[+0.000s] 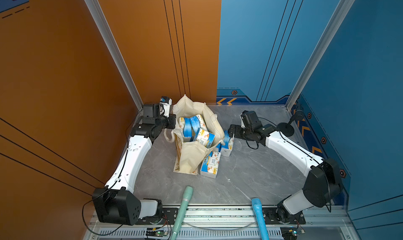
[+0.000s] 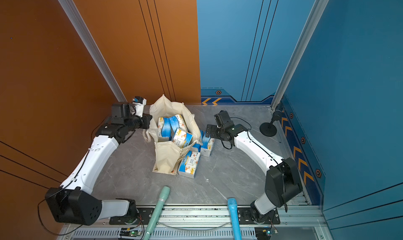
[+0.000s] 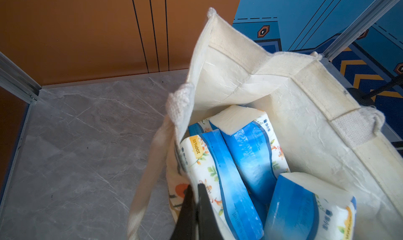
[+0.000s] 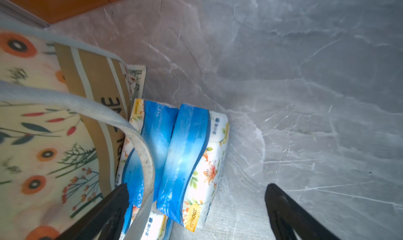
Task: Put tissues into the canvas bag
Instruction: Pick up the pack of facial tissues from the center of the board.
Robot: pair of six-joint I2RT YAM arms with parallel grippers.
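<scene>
At left of bag, left claw (image 3: pixel 195 206) closed, we judge pinching canvas bag (image 1: pixel 192 160) rim; tissues (image 1: pixel 196 127) already inside. Right of bag, pack (image 4: pixel 192 162) on edge on surface (image 1: pixel 250 167), just ahead of wide-open right claw (image 4: pixel 197 186), long axis running away from it. We reckon right arm nearer.

left arm (image 1: pixel 136 154) stretched forward, forearm rising to a wrist turned inward | left gripper (image 3: pixel 197 188) jaws pressed together | right arm (image 1: pixel 290 150) reaching inward, forearm sloping down behind its gripper | right gripper (image 4: pixel 197 191) jaws spread wide, tips held low
</scene>
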